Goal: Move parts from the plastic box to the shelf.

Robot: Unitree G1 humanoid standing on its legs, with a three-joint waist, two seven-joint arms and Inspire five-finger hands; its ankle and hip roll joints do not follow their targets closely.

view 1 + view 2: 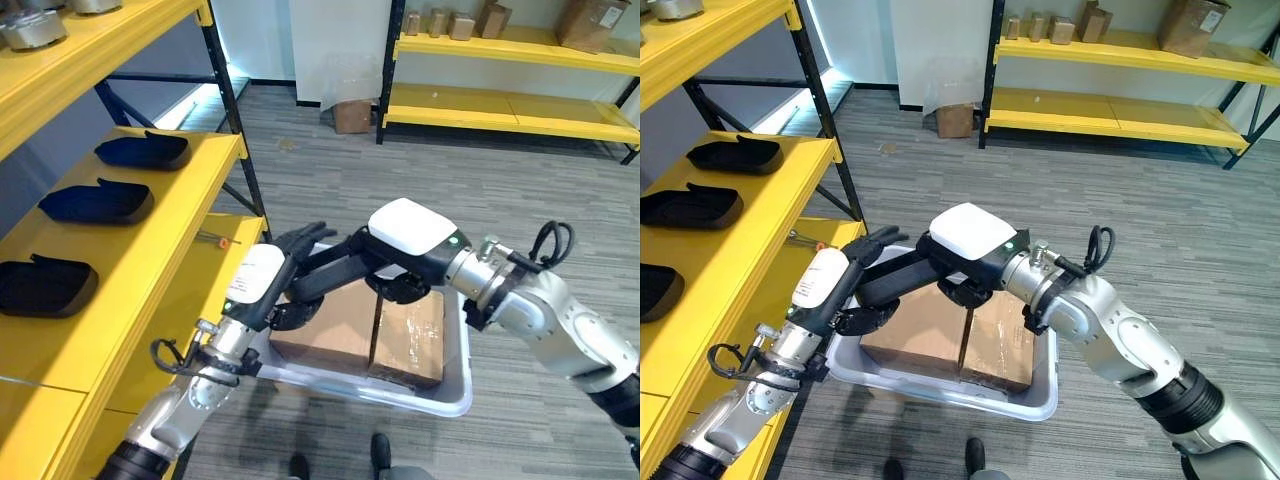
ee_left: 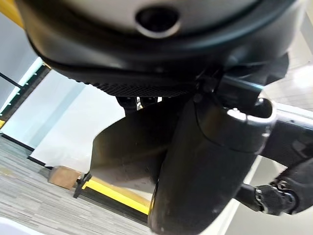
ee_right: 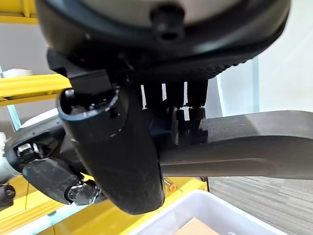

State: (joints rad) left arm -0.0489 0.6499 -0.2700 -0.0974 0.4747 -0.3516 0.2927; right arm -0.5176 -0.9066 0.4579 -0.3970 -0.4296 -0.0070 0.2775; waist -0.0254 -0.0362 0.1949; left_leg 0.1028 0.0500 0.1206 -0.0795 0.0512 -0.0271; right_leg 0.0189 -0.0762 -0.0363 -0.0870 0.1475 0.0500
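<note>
black part (image 1: 908, 275), long and curved, sits in the centre of the eye views, just above the white box (image 1: 1040, 403) and over the cardboard cartons (image 1: 920, 335) packed in it. both hands are at it: the left hand (image 1: 868, 247) has its fingers still open at the part's left end, and the right hand (image 1: 965, 278), under its white cover, clamps the right end, with the fingers wrapped over the dark body in the right wrist view. three more black parts (image 1: 140, 150) already lie in a row on the yellow shelf (image 1: 150, 255) at the left of the frame, each apart from the next. my judgement is that the step in hand is carrying this part left to the shelf. to do it well, keep the grip firm and the part level, lift it clear of the box rim before swinging left, and watch the black upright (image 1: 232, 120) at the shelf's corner. a bare patch of the shelf's board looks like the sensible landing place. a small orange-tipped thing (image 1: 222, 240) lies near the shelf's edge and is best avoided. as for writing, the cartons show tape and faint marks, but nothing is readable; the brown boxes (image 1: 450, 22) on the far shelves at upper right are too small to read.
</note>
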